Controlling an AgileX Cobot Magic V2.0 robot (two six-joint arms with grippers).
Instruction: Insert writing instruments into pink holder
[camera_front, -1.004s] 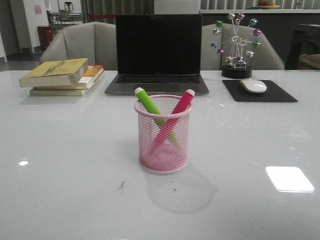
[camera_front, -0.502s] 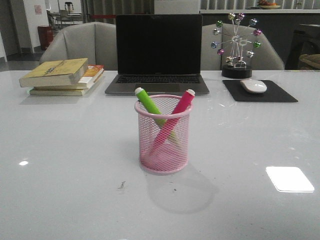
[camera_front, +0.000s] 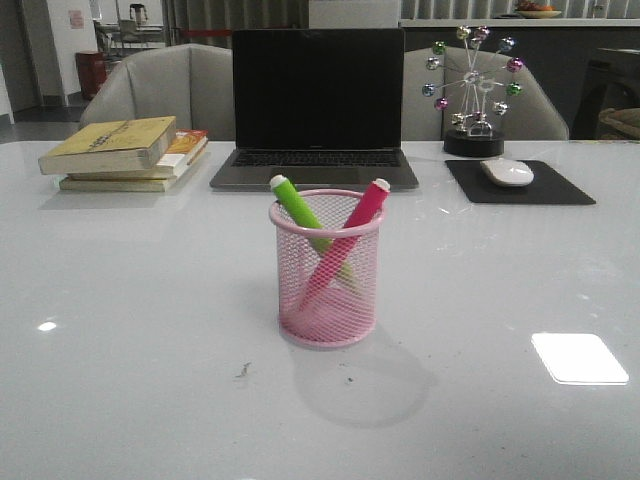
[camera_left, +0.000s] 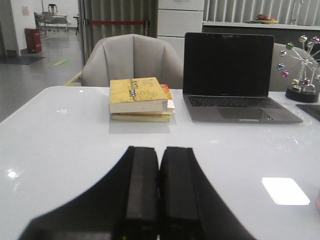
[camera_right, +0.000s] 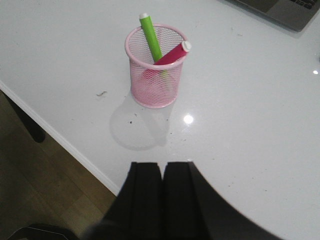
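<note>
Front view: low, near table height, facing forward across the table toward the laptop. Left wrist view: just above the tabletop, facing the books and laptop. Right wrist view: high, looking steeply down past the table edge onto the holder. All three share the laptop; front and right wrist share the holder.

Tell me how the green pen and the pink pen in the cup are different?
The green marker is bright green; the pink marker is magenta. In the front view, the green marker's white tip leans to the left of the pink holder, while the pink marker's tip leans right, so they cross. The pink marker lies in front of the green one there. Both are thick, white-tipped, and poke above the rim.
</note>
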